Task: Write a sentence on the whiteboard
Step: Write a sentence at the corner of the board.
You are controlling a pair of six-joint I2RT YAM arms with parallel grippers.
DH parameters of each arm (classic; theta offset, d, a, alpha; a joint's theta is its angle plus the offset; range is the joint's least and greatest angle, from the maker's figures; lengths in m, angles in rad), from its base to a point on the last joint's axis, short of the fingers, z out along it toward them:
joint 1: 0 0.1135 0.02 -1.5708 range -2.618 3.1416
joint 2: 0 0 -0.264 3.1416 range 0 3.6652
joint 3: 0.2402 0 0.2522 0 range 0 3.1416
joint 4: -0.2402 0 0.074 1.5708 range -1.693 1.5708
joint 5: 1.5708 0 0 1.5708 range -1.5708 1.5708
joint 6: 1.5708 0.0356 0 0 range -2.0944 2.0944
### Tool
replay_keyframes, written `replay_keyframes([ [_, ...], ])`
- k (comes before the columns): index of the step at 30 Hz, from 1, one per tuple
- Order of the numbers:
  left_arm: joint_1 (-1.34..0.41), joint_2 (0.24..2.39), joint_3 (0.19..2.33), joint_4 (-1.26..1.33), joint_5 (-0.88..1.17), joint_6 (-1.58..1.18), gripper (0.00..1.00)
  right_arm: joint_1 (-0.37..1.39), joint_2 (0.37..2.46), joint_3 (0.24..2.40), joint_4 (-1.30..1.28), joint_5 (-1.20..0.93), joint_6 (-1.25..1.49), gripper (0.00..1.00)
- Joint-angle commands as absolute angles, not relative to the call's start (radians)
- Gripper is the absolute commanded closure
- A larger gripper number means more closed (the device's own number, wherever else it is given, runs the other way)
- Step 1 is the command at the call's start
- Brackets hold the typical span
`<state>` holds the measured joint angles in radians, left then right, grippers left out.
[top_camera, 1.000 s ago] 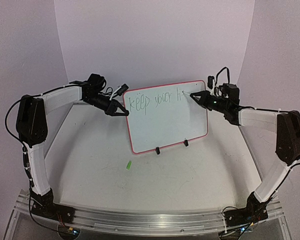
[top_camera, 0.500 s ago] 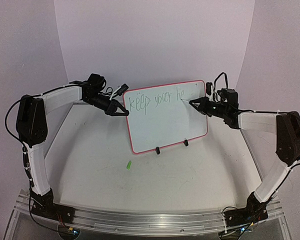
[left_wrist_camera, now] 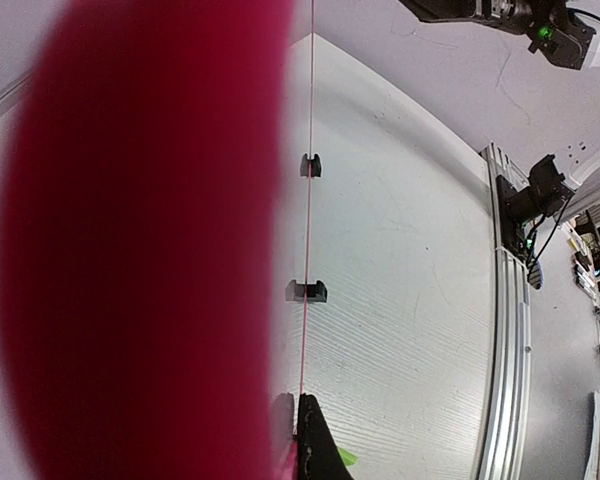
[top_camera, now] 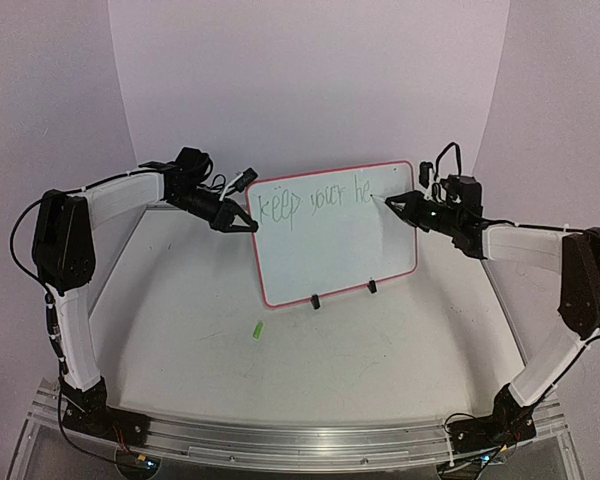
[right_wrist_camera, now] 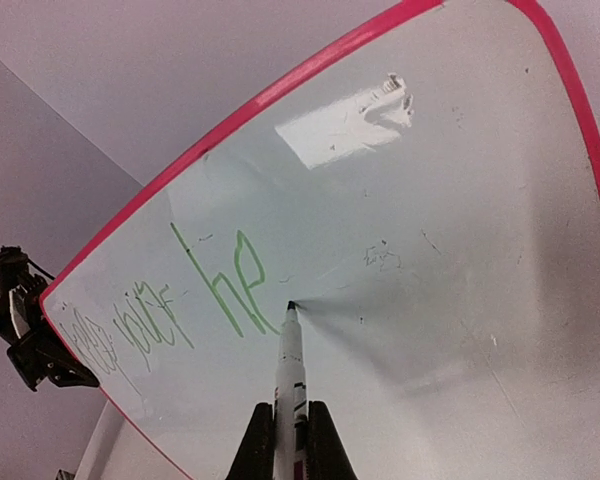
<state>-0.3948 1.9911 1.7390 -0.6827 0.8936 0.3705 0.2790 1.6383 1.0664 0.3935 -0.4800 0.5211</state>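
Top external view showed the whiteboard [top_camera: 335,235] standing upright on its long edge toward the far middle of the table [top_camera: 400,380], propped on two small black clip feet [top_camera: 317,301] along its near rim and leaning slightly back. Its thin red-pink rim ran all the way round, and across the top of the white face ran green handwriting [top_camera: 315,198] that read "keep your he". The left gripper [top_camera: 242,222] reached in from the left and met the board at its upper left edge. In the left wrist view the board appeared edge-on as a thin red line, with a dark finger on either side of it at the bottom of the picture, so the claw was closed on the rim. The right gripper [top_camera: 395,203] came in from the right at the height of the writing, its two fingers pinched round a white marker [right_wrist_camera: 290,370] that pointed at the board. In the right wrist view the marker's dark tip touched the white surface just right of the foot of the letter "e", with a soft shadow beside it. A small green piece [top_camera: 257,328] lay on the table near the board's lower left corner, apart from both arms.
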Motion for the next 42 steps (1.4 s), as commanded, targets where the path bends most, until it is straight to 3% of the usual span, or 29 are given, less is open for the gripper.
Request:
replay_keyframes([
  [1, -0.407, 1.962, 1.745, -0.686, 0.843, 0.428, 1.0, 0.274, 1.583, 1.075, 0.437, -0.46, 0.523, 1.0],
  [23, -0.407, 1.964, 1.742, -0.686, 0.841, 0.428, 1.0, 0.266, 1.64, 1.111, 0.45, -0.411, 0.53, 1.0],
  [42, -0.407, 1.967, 1.744, -0.688, 0.843, 0.429, 1.0, 0.264, 1.673, 1.126, 0.436, -0.525, 0.472, 1.0],
])
